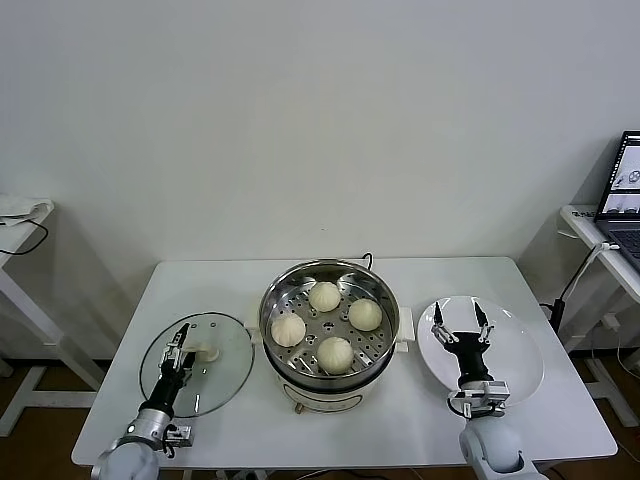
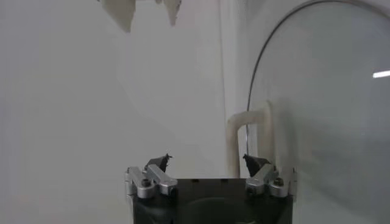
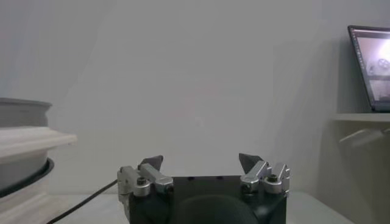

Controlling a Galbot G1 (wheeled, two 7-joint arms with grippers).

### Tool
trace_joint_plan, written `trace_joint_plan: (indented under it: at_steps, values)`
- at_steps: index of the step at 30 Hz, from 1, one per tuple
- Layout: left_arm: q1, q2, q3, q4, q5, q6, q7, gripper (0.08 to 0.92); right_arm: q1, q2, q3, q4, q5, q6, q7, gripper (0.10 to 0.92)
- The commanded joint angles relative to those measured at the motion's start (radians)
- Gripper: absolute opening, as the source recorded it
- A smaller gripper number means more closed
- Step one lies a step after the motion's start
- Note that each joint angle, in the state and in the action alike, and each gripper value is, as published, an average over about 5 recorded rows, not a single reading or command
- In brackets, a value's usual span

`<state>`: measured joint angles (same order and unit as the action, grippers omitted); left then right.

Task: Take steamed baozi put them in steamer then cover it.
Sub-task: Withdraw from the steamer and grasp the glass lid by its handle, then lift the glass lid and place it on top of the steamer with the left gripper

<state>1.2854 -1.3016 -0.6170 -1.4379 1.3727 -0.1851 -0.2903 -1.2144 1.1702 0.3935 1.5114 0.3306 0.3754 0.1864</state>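
Head view: the steamer [image 1: 330, 335] stands at the middle of the white table [image 1: 200, 280] and serves as the landmark. Four steamed baozi [image 1: 325, 296] lie on its perforated tray, spaced apart in a ring. The cover [image 1: 197, 362] lies flat on the table just to the left of the steamer, its rim near the steamer's wall, its cream handle [image 1: 206, 352] facing up. The left gripper [image 1: 182, 344] hangs over the cover, left of the steamer, with its jaws spread wide beside the handle; it grasps nothing, and whether a fingertip touches the handle cannot be told. To the right of the steamer a white plate [image 1: 515, 365] sits just beside the pot's side handle. The right gripper [image 1: 460, 322] hovers over the plate with its jaws released and wide apart, holding nothing.

Left wrist view: the left gripper [image 2: 207, 161] shows both dark fingertips [image 2: 159, 162] far apart. The cover's handle [image 2: 250, 143] stands just beyond one fingertip, with the glass of the cover [image 2: 323, 91] behind it.

Right wrist view: the right gripper [image 3: 201, 161] is fully spread with nothing between its fingertips [image 3: 248, 161]. The steamer [image 3: 21, 146] shows at the side, and a laptop [image 3: 370, 58] sits well away from it.
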Motion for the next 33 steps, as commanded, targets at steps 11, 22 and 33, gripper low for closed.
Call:
trace_joint_plan:
  at_steps: [11, 22, 33]
  values:
    - [-0.013, -0.012, 0.009, 0.014, 0.004, 0.036, 0.057, 0.566, 0.001, -0.001, 0.011, 0.015, -0.003, 0.002, 0.012, 0.823]
    - [-0.009, -0.018, 0.001, 0.008, 0.009, 0.026, 0.049, 0.246, 0.003, 0.003, 0.013, 0.023, -0.006, 0.002, 0.018, 0.823]
    - [0.091, 0.035, -0.101, -0.283, -0.049, 0.018, 0.007, 0.193, -0.006, 0.01, 0.022, 0.025, -0.008, 0.01, 0.014, 0.823]
